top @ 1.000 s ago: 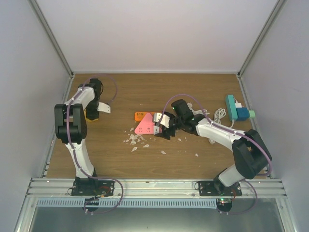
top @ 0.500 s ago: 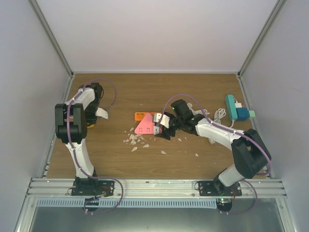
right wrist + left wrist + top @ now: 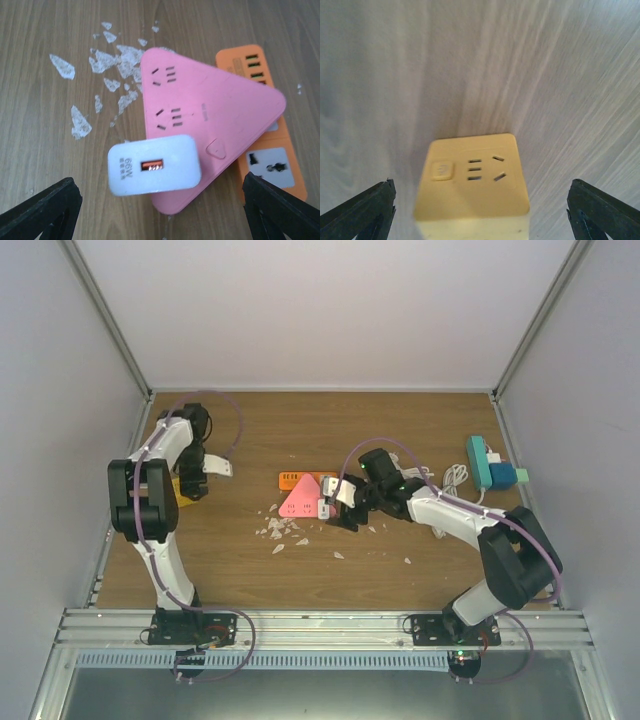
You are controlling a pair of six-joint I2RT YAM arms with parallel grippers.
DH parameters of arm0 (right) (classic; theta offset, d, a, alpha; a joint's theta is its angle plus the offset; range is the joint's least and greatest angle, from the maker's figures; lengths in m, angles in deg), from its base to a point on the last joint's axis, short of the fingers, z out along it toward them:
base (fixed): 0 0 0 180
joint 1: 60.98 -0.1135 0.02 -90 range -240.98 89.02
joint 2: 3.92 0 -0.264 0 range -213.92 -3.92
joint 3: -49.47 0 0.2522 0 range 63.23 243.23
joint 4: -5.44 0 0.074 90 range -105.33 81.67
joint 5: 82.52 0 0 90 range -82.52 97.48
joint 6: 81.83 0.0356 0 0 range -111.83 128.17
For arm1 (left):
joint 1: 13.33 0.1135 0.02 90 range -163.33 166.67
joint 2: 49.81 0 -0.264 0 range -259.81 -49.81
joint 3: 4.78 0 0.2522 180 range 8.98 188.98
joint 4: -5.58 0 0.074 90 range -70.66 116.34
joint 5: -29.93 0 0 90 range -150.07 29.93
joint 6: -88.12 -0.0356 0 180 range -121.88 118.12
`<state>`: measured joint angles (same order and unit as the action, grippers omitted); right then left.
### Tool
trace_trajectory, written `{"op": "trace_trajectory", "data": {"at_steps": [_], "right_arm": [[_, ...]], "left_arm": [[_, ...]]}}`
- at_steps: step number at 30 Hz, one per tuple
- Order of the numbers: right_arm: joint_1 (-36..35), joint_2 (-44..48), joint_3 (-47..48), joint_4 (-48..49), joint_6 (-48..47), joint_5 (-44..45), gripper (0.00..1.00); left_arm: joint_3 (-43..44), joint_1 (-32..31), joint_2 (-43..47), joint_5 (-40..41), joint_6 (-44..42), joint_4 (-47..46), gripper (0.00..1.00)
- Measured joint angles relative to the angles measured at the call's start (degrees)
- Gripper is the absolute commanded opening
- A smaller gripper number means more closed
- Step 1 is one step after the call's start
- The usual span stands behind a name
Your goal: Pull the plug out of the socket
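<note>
- white plug [image 3: 154, 165] is sitting in one corner of the pink socket [image 3: 215, 110], mid table
- right gripper [image 3: 159, 182] has its fingers spread wide either side of the plug, not touching
- orange strip [image 3: 270, 165] lies partly under the pink one, white flakes [image 3: 105, 65] just beside
- left gripper [image 3: 480, 184] is wide too, over a yellow cube [image 3: 472, 200]
- only the top view catches the teal strip [image 3: 480, 462] far right

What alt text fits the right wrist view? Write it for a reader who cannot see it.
A white 66W USB charger sits plugged into a pink triangular socket, centred before the open right gripper. The socket overlaps an orange power strip on a wooden table, with white flakes scattered beside it.
</note>
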<state>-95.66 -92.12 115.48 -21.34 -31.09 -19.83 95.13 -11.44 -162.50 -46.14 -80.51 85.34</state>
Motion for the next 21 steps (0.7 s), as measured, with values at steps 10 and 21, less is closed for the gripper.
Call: {"op": "trace_trajectory", "data": {"at_steps": [10,21], "right_arm": [[0.1,0.0,-3.6,0.5,-3.5,0.5,0.89],[0.1,-1.6,-2.9,4.1,-6.1,-0.5,0.89]], "left_arm": [[2.8,-0.2,9.4,-24.5,6.1,-4.7,0.94],[-16.5,-11.1,20.0,-46.2,25.8,-25.1,0.94]]}}
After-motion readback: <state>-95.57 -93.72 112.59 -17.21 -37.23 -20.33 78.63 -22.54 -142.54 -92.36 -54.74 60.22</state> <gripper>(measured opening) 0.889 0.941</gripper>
